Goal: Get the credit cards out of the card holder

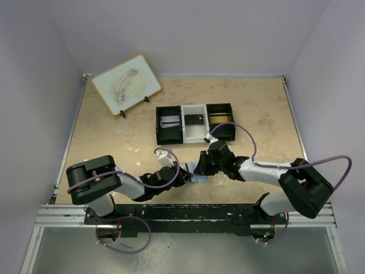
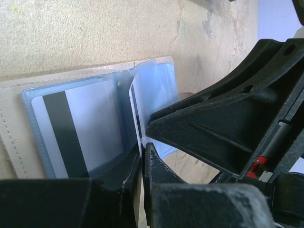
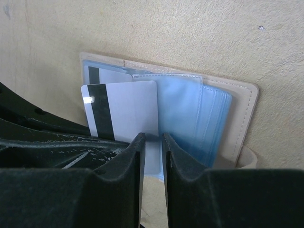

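Open card holder (image 3: 190,107) on the counter (image 3: 190,28), left end effector (image 2: 142,151) clenched on a credit card (image 3: 126,107), right end effector (image 3: 152,141) at the holder, cannot tell if grasping.

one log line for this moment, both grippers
step: card extraction | left gripper: shut on credit card | right gripper: narrow gap over card holder sleeve, grip unclear

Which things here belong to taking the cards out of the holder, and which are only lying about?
For the job: card holder; striped credit card, pinched by the left gripper; right gripper, on a sleeve; grey card and dark card in the tray.
Only lying about: whiteboard; tan thing in the tray's right compartment.
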Action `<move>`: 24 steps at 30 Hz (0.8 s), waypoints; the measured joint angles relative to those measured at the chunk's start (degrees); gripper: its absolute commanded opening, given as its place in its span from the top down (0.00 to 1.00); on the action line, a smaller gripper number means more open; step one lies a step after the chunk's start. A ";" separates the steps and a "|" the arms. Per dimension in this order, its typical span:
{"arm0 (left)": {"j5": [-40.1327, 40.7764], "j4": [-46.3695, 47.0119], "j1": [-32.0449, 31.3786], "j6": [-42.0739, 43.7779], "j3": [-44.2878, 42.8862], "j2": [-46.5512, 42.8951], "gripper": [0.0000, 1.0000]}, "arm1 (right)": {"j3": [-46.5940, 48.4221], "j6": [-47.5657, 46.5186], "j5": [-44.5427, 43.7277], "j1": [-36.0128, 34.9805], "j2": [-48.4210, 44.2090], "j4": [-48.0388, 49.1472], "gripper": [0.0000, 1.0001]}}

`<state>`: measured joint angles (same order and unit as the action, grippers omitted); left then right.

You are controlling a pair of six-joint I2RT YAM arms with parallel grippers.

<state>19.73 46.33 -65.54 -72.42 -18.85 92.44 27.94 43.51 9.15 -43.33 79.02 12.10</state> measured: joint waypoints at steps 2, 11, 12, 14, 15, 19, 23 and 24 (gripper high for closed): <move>0.02 -0.17 0.00 0.00 0.17 -0.63 1.00 | 0.00 0.07 -0.44 -0.02 -0.15 -0.17 0.75; 0.90 -2.49 0.00 0.09 3.17 -6.36 1.00 | 0.04 0.00 -1.16 -0.04 -2.40 -3.10 0.65; 0.98 -2.82 0.00 0.20 3.61 -7.17 1.00 | 0.04 0.02 -1.18 -0.04 -2.80 -3.34 0.64; 1.05 -3.28 0.00 0.57 4.39 -8.70 1.00 | 0.07 0.00 -1.03 0.04 -3.89 -3.45 0.63; 1.05 -3.37 0.00 0.74 4.79 -9.42 1.00 | 0.07 0.02 -0.63 0.17 -4.35 -3.37 0.62; 1.05 -3.48 0.00 1.73 6.62 -12.28 1.00 | 0.07 0.26 1.86 1.11 -5.31 -0.90 0.59; 0.74 -3.13 0.00 2.86 7.72 -13.79 1.00 | -0.35 1.36 6.05 2.38 -4.70 4.00 0.54; 0.46 -2.80 0.00 3.13 7.78 -13.84 1.00 | -0.44 1.57 7.21 2.62 -4.09 5.46 0.53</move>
<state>20.18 43.53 -65.54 -69.30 -11.07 78.61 27.51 45.08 16.36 -40.71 74.94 17.56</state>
